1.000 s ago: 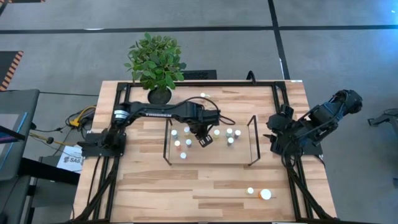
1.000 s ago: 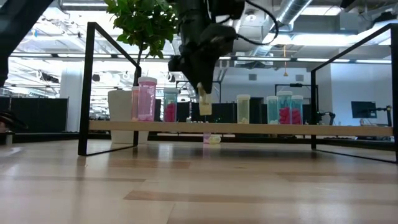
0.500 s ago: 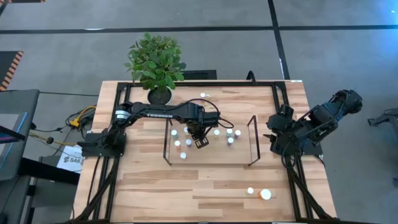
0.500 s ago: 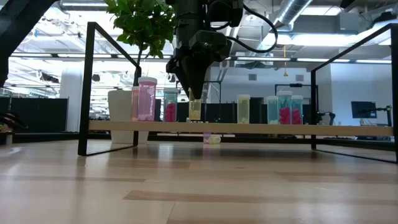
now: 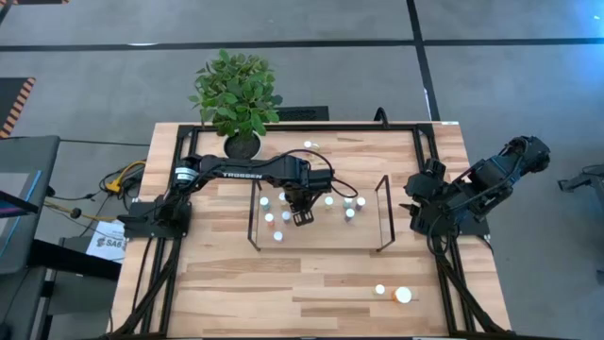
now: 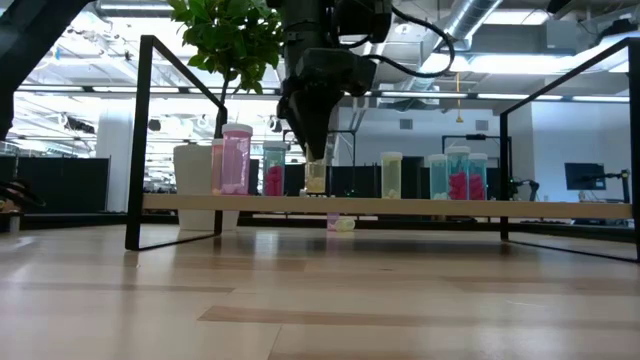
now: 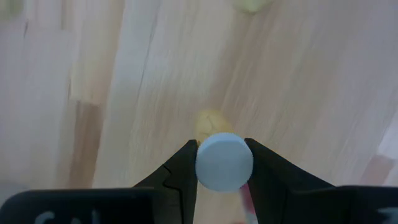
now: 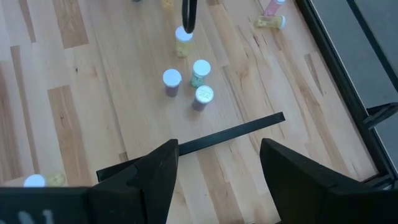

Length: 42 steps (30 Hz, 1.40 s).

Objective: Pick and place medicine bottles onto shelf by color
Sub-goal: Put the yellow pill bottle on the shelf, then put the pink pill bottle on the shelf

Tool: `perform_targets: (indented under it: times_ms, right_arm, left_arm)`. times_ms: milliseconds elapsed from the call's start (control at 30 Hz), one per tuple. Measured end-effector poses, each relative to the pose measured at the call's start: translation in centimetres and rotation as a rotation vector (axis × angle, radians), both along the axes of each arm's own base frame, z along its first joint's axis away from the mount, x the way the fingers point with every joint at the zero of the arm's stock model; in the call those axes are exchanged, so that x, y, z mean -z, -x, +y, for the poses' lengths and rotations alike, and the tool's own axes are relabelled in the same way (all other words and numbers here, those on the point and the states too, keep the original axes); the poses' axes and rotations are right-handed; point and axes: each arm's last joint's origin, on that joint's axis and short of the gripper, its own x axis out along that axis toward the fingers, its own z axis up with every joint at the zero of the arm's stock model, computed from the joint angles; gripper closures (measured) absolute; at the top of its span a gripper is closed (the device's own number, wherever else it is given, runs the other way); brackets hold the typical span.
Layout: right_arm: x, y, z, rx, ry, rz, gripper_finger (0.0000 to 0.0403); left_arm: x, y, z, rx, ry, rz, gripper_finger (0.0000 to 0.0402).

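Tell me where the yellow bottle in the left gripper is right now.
In the low view, the left gripper holds the yellow bottle upright on the shelf near its middle, between the pink bottles and another yellow bottle.

One shelf (image 5: 321,234). Nine white-capped medicine bottles (image 5: 278,235) standing free on it, plus a tenth, a yellow bottle (image 7: 224,163), clamped in the left gripper (image 5: 301,216). Four more on the table (image 5: 236,283) off the shelf, among them one wider orange bottle (image 5: 404,295). Two arms. One potted plant (image 5: 236,94).

Two dark, white-lettered jointed arms
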Motion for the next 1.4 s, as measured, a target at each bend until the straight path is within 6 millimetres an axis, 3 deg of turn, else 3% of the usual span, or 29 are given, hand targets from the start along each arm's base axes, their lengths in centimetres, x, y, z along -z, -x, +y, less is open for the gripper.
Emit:
perform_targets:
  times_ms: [300, 533, 867, 1067, 1400]
  right_arm:
    - [0.0, 0.0, 0.0, 0.0, 0.0, -0.001, 0.0153]
    - [0.0, 0.0, 0.0, 0.0, -0.001, -0.003, 0.0153]
    - [0.3, -0.7, 0.2, 0.013, 0.015, 0.021, 0.0153]
    - [0.5, -1.0, 0.4, -0.008, 0.034, 0.041, 0.0153]
    - [0.5, -1.0, 0.4, -0.034, 0.03, 0.055, 0.0153]
  left_arm:
    - [0.3, -0.5, -0.1, 0.169, -0.012, -0.022, 0.0304]
    - [1.5, -0.8, -0.1, 0.18, 0.005, 0.022, 0.0302]
    - [1.7, -0.9, 0.3, 0.171, 0.01, 0.014, 0.0301]
    - [2.1, -0.8, 0.4, 0.129, 0.02, 0.045, 0.0273]
    - [-1.6, -1.2, 1.0, 0.057, 0.046, -0.04, 0.0219]
